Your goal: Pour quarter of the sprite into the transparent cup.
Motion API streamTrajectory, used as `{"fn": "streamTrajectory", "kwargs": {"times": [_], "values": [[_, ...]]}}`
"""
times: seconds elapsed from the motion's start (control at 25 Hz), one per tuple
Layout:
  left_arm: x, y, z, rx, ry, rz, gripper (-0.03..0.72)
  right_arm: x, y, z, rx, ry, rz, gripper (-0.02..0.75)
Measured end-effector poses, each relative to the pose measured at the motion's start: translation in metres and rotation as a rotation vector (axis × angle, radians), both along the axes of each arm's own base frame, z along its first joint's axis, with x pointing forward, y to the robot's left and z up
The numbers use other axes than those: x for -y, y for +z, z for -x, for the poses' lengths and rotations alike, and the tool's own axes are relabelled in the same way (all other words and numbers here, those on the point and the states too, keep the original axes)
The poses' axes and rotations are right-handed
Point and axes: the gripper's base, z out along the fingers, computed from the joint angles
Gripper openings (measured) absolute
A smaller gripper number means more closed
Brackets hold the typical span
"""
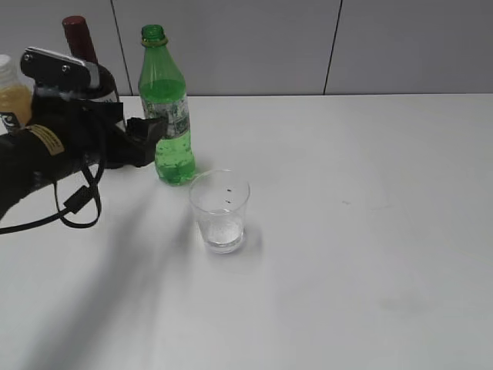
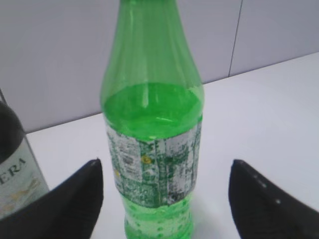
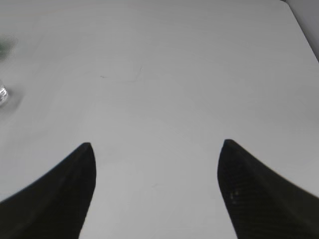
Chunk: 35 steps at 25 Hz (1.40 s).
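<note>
Sprite [image 1: 169, 116] stands upright, uncapped, at the back left of the table [image 1: 370, 231], roughly half full. Transparent cup [image 1: 220, 210] sits just in front and to its right, apart from it; a trace of clear liquid or condensation shows at its bottom, cannot tell which. Left gripper [image 2: 164, 199] is level with the label, jaws wide on either side of the bottle and not touching it: the bottle is released, and lift, tilt and pour all appear done. Right gripper [image 3: 154, 194] hangs over bare table, jaws wide, empty. Dark wine bottle [image 1: 81, 46] and orange juice bottle [image 1: 11, 96] crowd behind the left arm; cup lies close to the bottle.
</note>
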Motion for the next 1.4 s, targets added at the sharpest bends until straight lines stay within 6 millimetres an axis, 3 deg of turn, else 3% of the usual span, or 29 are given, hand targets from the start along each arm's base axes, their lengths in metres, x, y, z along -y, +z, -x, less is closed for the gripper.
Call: {"fn": "streamTrajectory", "kwargs": {"times": [0.36,0.64,0.84,1.16,1.4], "values": [[-0.026,0.038,0.017,-0.332,0.020,-0.178,0.589,0.000,0.000,0.000,0.000,0.000,0.000,0.585],[-0.047,0.085,0.009,-0.616,0.098,-0.257,0.589,0.000,0.000,0.000,0.000,0.000,0.000,0.584],[-0.066,0.110,0.004,-0.737,0.147,-0.214,0.589,0.000,0.000,0.000,0.000,0.000,0.000,0.584],[-0.109,0.110,0.016,-0.970,0.183,-0.155,0.589,0.000,0.000,0.000,0.000,0.000,0.000,0.584],[-0.113,0.119,0.037,-1.013,0.171,-0.151,0.589,0.000,0.000,0.000,-0.001,0.000,0.000,0.584]]}}
